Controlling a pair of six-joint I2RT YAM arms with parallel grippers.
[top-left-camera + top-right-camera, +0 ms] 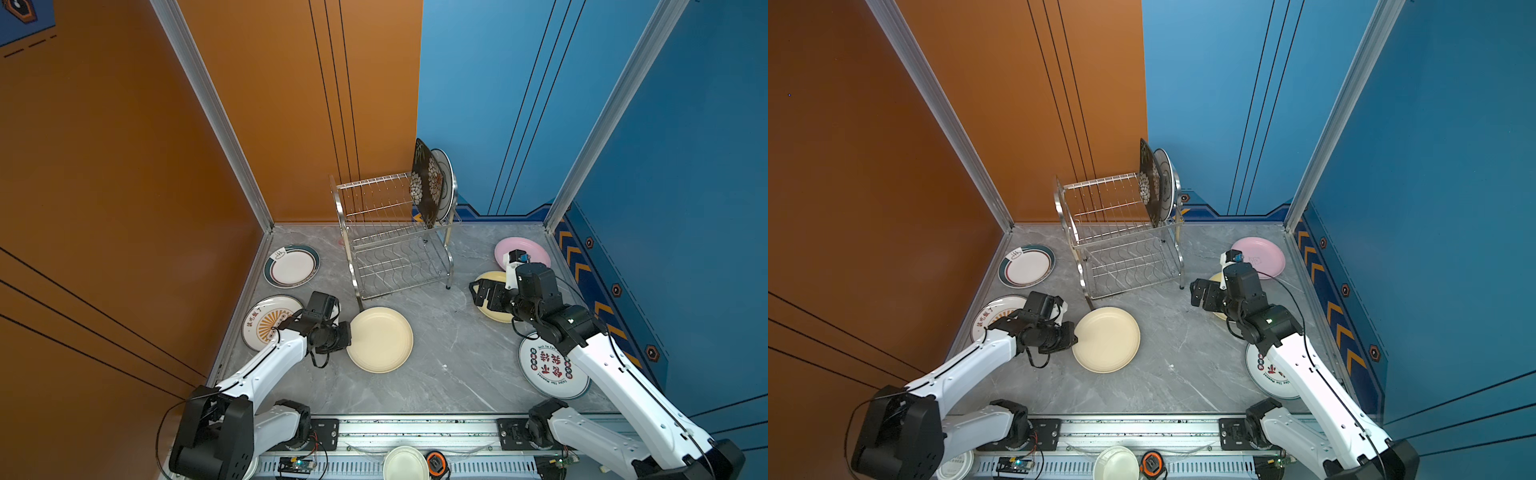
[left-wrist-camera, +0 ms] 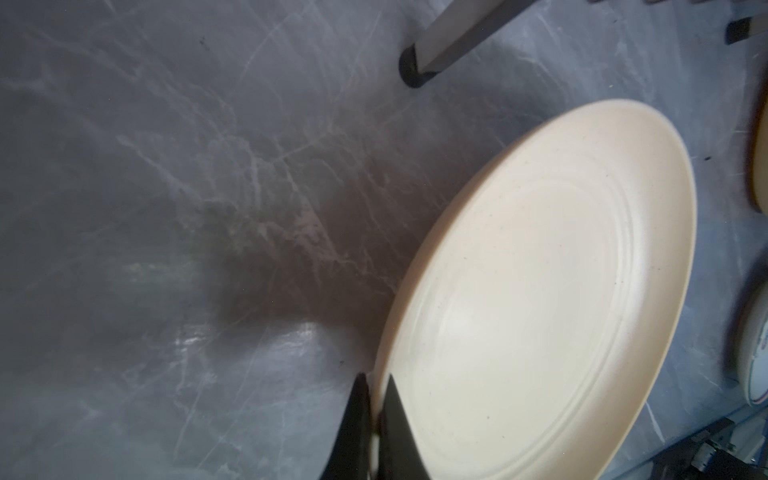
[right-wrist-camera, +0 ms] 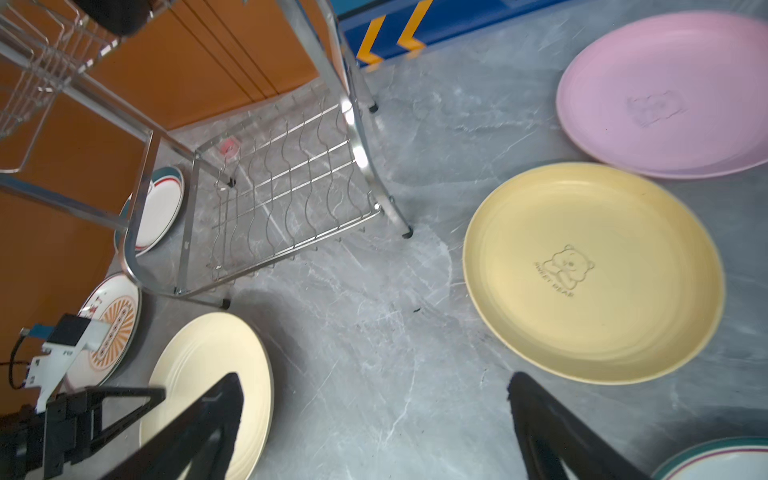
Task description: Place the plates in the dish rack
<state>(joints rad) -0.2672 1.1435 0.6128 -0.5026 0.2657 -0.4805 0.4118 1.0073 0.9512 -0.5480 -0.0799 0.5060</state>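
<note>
Only wrist-close: bear [image 3: 567,266] on yellow plate [image 3: 623,332]

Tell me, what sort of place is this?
Likely a robot test booth staged as a kitchen. A left arm and a right arm sit on a metal rail. An orange panel and a blue panel box in a marble-look table holding a dish rack, a cream plate and a pink plate.

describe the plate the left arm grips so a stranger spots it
Find the steel dish rack at the back. Just before its front foot is the cream plate, plain and unprinted, the only one pinched by the left gripper.
</note>
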